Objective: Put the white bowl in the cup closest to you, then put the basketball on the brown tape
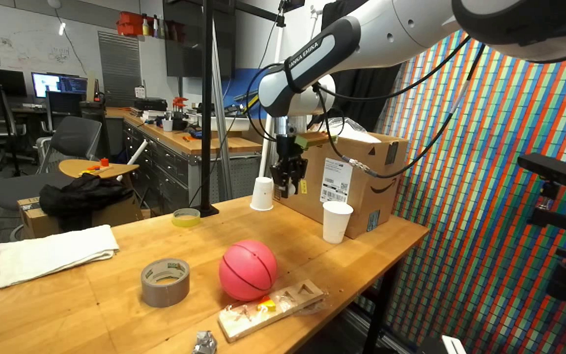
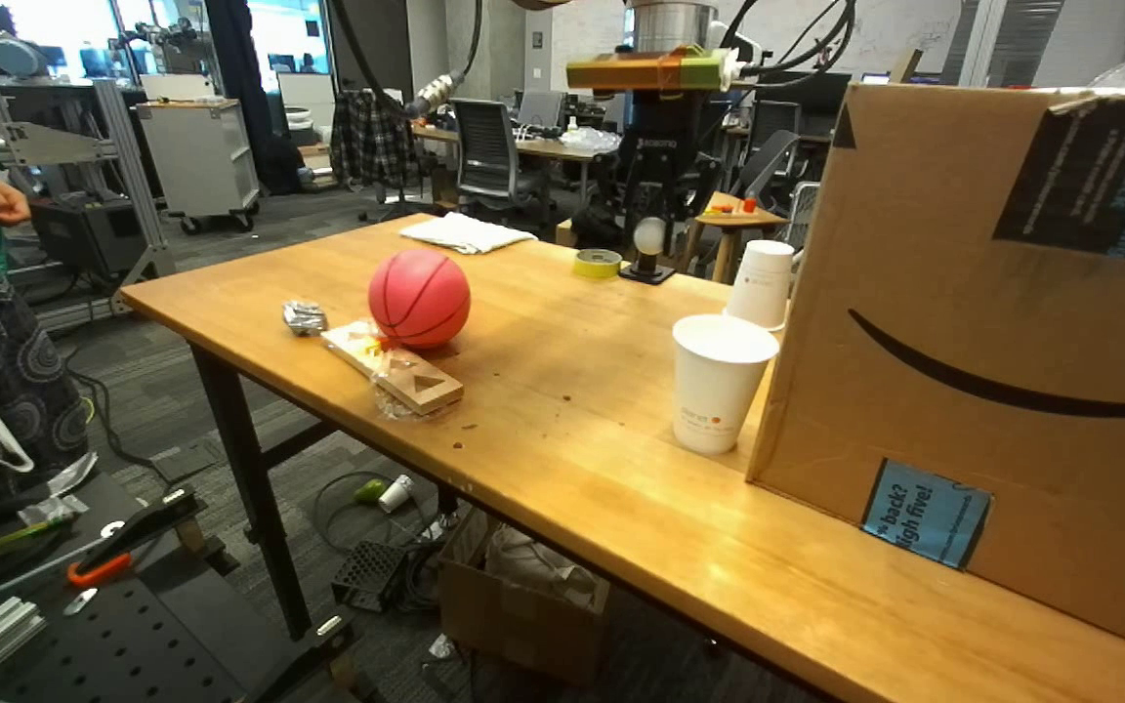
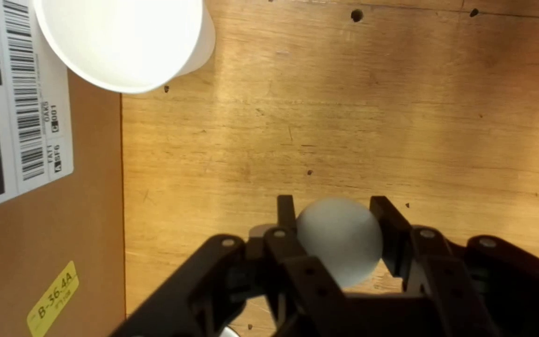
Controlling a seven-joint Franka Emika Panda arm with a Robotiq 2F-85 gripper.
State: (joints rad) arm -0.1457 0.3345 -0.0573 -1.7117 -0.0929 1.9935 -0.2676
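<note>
My gripper (image 3: 334,206) is closed around the white ball (image 3: 339,241), a small smooth white ball pinched between its two dark fingers. It hangs above the table near the cardboard box, with the white ball also showing below it in an exterior view (image 2: 649,235). An upright, open white cup (image 3: 129,42) lies up and to the left of the jaws in the wrist view. A white cup turned upside down (image 1: 262,194) stands farther back. The pinkish-red basketball (image 1: 247,270) rests on the table against a wooden tray. Left of it is the brown tape (image 1: 166,294), lying flat.
A large cardboard box (image 2: 963,322) borders the upright cup. The wooden tray (image 1: 293,305) sits by the table's edge. Crumpled foil (image 2: 305,317), a yellow tape roll (image 1: 185,218) and a folded white cloth (image 1: 54,253) lie about. A black post (image 1: 207,108) rises from the table.
</note>
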